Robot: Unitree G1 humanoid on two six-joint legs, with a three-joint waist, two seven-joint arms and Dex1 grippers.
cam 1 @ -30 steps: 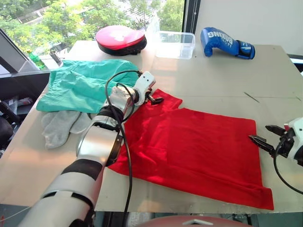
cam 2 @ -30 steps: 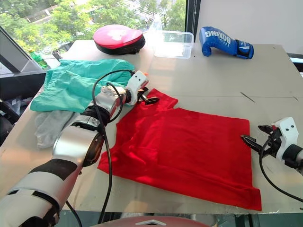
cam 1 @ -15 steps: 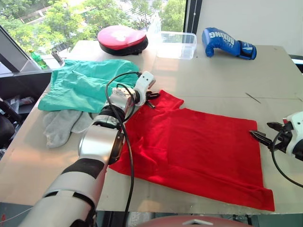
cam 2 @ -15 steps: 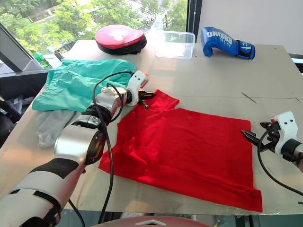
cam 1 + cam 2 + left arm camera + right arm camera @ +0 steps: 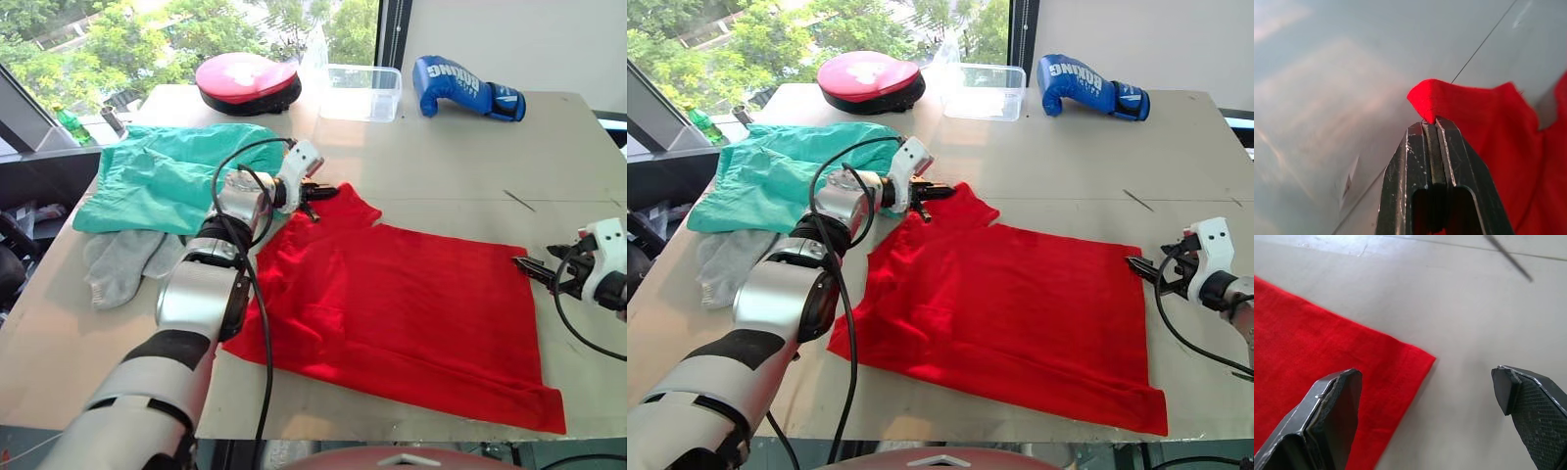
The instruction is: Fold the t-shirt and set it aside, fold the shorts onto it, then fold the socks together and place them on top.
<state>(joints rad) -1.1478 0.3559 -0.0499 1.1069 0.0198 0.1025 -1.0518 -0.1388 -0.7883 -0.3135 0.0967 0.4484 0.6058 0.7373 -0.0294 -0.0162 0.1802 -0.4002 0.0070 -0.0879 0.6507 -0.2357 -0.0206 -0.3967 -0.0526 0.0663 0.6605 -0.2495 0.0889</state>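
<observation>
left gripper (image 5: 1432,122) clamped on a far corner of the t-shirt (image 5: 411,304), presumably to start the fold. right gripper (image 5: 1430,382) spread wide just over the opposite corner, not yet gripping.

Boxing glove (image 5: 466,88), blue, at the far edge of the table (image 5: 441,166), just beside the clear plastic container (image 5: 361,92): white block lettering across the hand part, reading "BOXING" in part; first letters unclear. No other legible text, number or sign

T-shirt (image 5: 411,294) thin matt cloth (table (image 5: 441,166) smooth).
</observation>
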